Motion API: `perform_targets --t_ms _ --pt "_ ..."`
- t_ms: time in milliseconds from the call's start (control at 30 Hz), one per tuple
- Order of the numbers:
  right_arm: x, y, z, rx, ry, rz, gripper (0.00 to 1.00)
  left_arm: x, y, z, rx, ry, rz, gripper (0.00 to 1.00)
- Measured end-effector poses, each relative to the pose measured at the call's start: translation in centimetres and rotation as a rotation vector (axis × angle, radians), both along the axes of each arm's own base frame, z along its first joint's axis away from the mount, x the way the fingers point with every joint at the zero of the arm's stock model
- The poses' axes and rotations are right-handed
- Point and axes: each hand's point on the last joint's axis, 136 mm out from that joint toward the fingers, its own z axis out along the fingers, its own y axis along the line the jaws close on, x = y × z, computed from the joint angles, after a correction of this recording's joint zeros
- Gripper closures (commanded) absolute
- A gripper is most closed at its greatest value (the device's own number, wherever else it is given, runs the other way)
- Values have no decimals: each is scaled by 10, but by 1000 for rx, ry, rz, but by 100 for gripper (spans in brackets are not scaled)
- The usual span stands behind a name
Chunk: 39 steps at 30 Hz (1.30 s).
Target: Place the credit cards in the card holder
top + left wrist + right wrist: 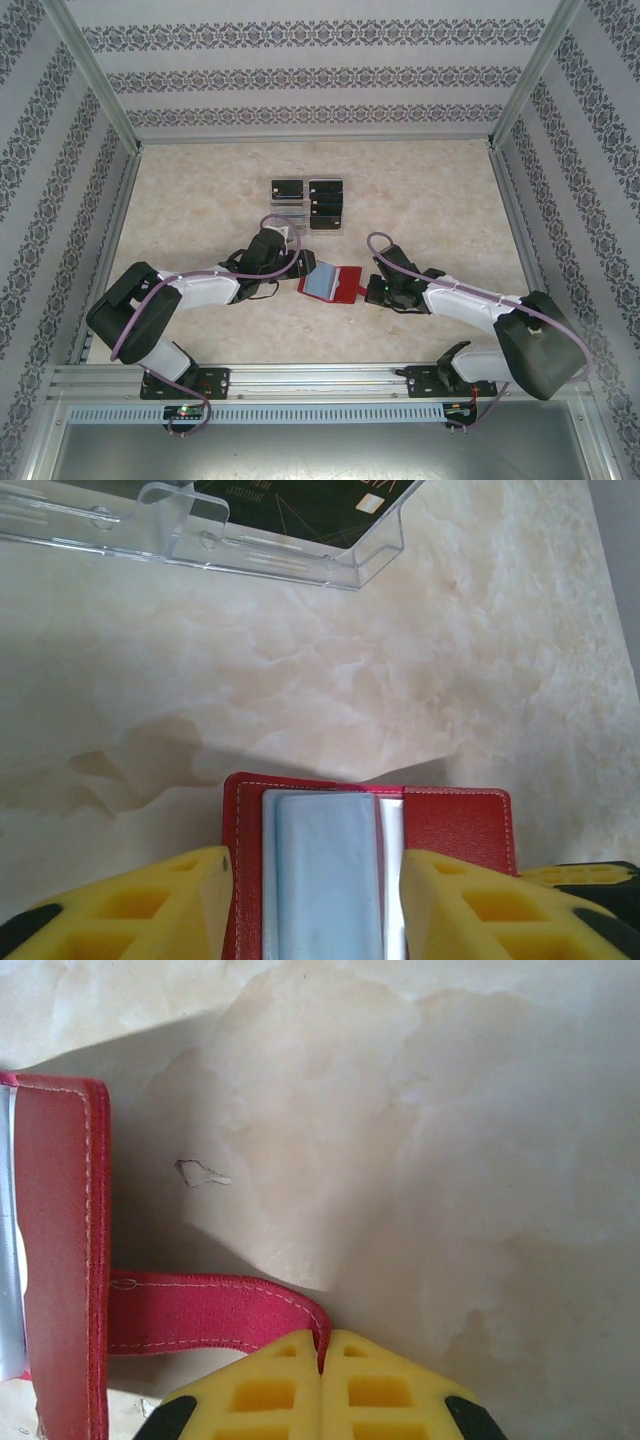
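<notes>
The red card holder (pixel 345 285) lies open on the table between my two grippers, its greyish-blue pockets (pixel 325 870) facing up. My left gripper (pixel 312 880) is open, and its yellow fingers (pixel 160 910) straddle the pocket side of the holder (pixel 455 825). In the top view this gripper (pixel 297 265) is at the holder's left edge. My right gripper (pixel 322 1345) is shut on the holder's red snap tab (pixel 200 1310), at the holder's right side (pixel 372 290). Several black credit cards (pixel 325 208) sit in a clear plastic rack beyond the holder; one card (pixel 300 505) shows at the top of the left wrist view.
The clear plastic rack (pixel 250 555) stands just past the holder, mid-table (pixel 305 225). A metal frame and patterned walls (pixel 560 180) close in the table on three sides. A small scrap (pixel 203 1173) lies on the marble surface near the holder's flap (pixel 60 1240).
</notes>
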Motion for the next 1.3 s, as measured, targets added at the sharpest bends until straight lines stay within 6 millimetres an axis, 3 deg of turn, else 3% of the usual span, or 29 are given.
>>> perform_targets --t_ms 133,400,533,867,1133,1300 --pt "1 0 0 3 2 -3 100 1 2 -3 10 2 9 35" --pt "1 -1 -1 7 2 -6 100 0 3 -14 28 27 7 36" --pt "1 0 -1 13 4 -6 100 -5 3 -33 29 87 -15 40" --pt "1 -1 -2 16 7 -3 100 -4 -3 -36 -96 118 -18 70" --pt "2 -1 -2 18 9 5 100 -3 -7 -27 -170 99 -14 67" --pt "2 -1 -2 19 10 5 100 -3 -6 -21 -188 84 -7 78"
